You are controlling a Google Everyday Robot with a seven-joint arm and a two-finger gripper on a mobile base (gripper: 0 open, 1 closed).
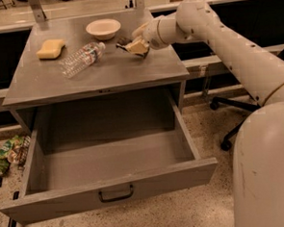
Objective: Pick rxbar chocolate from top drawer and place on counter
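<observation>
Grey counter (pixel 129 70), grey top drawer (pixel 111 160) with black handle (pixel 116 194), yellow sponge (pixel 51 48), clear ribbed bottle (pixel 82 59), cream bowl (pixel 103 28), off-white gripper (pixel 134 44) over the counter's back right, speckled beige floor (pixel 186 214)

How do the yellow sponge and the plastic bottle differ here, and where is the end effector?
The sponge is yellow and opaque; the plastic bottle is clear. The sponge is a squat block; the bottle is longer and lies on its side, slanted. Both rest on the counter, where the end effector hangs low beside the bowl.
</observation>
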